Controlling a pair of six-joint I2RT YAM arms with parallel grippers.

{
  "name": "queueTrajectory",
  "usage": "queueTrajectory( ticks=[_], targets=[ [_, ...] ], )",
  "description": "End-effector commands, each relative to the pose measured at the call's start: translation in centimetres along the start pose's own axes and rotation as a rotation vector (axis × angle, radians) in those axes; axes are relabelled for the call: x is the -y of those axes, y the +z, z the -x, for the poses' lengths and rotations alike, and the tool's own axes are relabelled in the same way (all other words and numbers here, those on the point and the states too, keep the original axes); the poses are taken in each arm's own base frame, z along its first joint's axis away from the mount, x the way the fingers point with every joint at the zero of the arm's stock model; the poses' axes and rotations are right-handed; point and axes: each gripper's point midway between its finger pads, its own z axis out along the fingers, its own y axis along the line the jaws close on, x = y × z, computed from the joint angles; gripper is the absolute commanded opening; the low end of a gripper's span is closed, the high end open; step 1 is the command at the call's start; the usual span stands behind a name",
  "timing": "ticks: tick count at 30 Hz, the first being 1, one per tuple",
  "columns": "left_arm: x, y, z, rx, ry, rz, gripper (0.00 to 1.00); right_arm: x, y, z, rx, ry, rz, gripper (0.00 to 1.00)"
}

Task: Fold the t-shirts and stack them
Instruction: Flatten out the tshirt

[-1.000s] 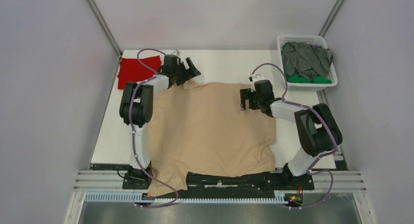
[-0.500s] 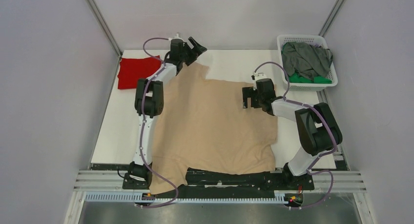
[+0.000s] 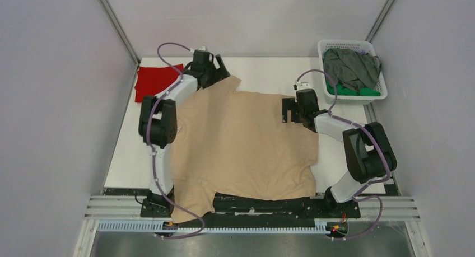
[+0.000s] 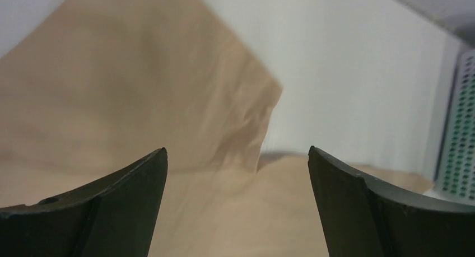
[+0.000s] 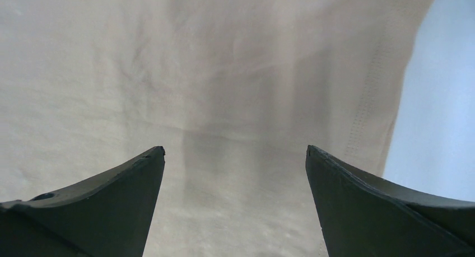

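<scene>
Left gripper (image 4: 237, 156) and right gripper (image 5: 235, 156) gape empty over one tan shirt (image 3: 246, 145); one red shirt (image 3: 154, 82) lies far left; one basket (image 3: 346, 43) holds one grey shirt (image 3: 350, 66), one green shirt (image 3: 352, 91)

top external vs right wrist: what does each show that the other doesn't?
Only top external: red t-shirt at the table's far-left corner, white basket holding a grey shirt and a green shirt, left gripper open by the beige t-shirt's far-left corner. Only right wrist: the stitched hem along the beige t-shirt's edge, close up. Both: the beige t-shirt spread on the table, right gripper open over it, holding nothing.
</scene>
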Motion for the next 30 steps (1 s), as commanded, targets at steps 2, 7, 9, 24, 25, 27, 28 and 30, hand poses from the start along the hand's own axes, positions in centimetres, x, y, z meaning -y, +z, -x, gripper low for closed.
queueTrajectory(
  ticks=[2, 7, 9, 24, 25, 27, 28, 30],
  targets=[
    [-2.3, -9.8, -2.5, -0.032, 0.184, 0.102, 1.00, 0.4, -2.1, 2.2, 0.077, 0.075, -0.014, 0.98],
    [-5.5, -13.4, -8.2, -0.125, 0.206, 0.149, 1.00, 0.5, -2.7, -1.0, -0.010, 0.071, -0.004, 0.98],
    [-6.6, -13.6, -9.2, -0.143, 0.198, 0.179, 1.00, 0.4, -2.8, -1.7, -0.024, 0.071, 0.002, 0.98],
    [-11.1, -7.6, -10.6, -0.230, 0.220, 0.436, 1.00, 0.4, 0.9, -2.5, -0.099, 0.074, -0.005, 0.98],
    [-11.1, -7.1, -10.6, -0.237, 0.219, 0.438, 1.00, 0.5, 1.2, -2.4, -0.105, 0.071, -0.008, 0.98],
    [-11.3, -5.9, -10.8, -0.255, 0.222, 0.454, 1.00, 0.9, 1.8, -2.3, -0.114, 0.073, -0.020, 0.98],
    [-11.6, -5.3, -10.9, -0.266, 0.222, 0.468, 1.00, 1.0, 2.1, -2.1, -0.115, 0.075, -0.025, 0.98],
    [-11.6, -4.3, -10.5, -0.272, 0.230, 0.490, 1.00, 1.3, 2.7, -1.4, -0.111, 0.084, -0.032, 0.98]
  ],
)
